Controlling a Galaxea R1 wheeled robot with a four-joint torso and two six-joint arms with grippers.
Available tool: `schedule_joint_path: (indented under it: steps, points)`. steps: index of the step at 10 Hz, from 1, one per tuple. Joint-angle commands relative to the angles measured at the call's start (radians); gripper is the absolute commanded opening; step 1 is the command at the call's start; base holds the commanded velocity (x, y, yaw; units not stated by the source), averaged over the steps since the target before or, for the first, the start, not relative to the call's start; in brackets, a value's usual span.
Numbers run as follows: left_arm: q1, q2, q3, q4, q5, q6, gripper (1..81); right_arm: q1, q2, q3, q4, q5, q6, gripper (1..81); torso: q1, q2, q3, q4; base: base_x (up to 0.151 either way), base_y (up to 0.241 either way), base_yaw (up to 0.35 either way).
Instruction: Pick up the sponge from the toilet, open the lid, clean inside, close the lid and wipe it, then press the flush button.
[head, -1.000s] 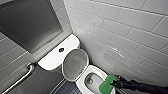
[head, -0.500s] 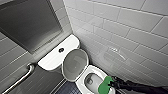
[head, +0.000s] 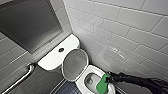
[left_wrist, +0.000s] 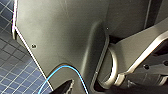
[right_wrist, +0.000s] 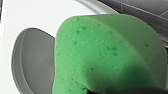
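1. Task status
- The sponge is held by the right hand, which is closed on the sponge's upper end. The individual fingers are too dark to separate.
- The lid stands raised and leans back against the front edge of the tank top.
- Judgement: pick-up and lid opening are done. Cleaning inside is the step in hand.
- The sponge hangs at the edge of the bowl nearest the tiled side wall. Contact with the porcelain cannot be confirmed.
- Left to do: finish the bowl, close the lid, wipe it, and press the flush button at the centre of the tank top.

2. Materials and shapes
- Sponge: bright green, soft and porous, with darker speckles and a rounded bean outline.
- Lid: smooth oval plastic with a white edge and a greyish inner face.
- Bowl: glossy white with an oval opening that is grey inside.
- Tank top: flat and white with rounded corners. The button is small, round and dark.
- Side wall: grey rectangular glazed tiles with pale joints.
- Grab bar: a polished metal tube, well apart from the bowl.
- Floor: small, dark blue square tiles.
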Motion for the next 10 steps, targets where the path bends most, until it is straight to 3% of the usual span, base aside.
schedule_joint_path:
  steps: [1, 3, 5, 10]
  points:
    - [0.023, -0.005, 0.0, 0.003, 0.084, 0.006, 81.1, 0.206, 0.089, -0.064, -0.014, 0.091, -0.001, 1.0, 0.0, 0.0, 0.0, 0.0, 0.0, 0.0, 0.0]
    - [0.023, -0.005, 0.0, 0.003, 0.082, 0.006, 81.1, 0.235, 0.133, -0.088, -0.016, 0.089, -0.001, 1.0, 0.0, 0.0, 0.0, 0.0, 0.0, 0.0, 0.0]
    - [0.023, -0.003, 0.0, 0.003, 0.082, 0.006, 81.1, 0.264, 0.17, -0.099, -0.019, 0.034, -0.001, 1.0, 0.0, 0.0, 0.0, 0.0, 0.0, 0.0, 0.0]
    - [0.023, 0.007, 0.0, 0.006, 0.082, 0.008, 81.1, 0.333, 0.228, -0.136, -0.02, 0.019, 0.001, 1.0, 0.0, 0.0, 0.0, 0.0, 0.0, 0.0, 0.0]
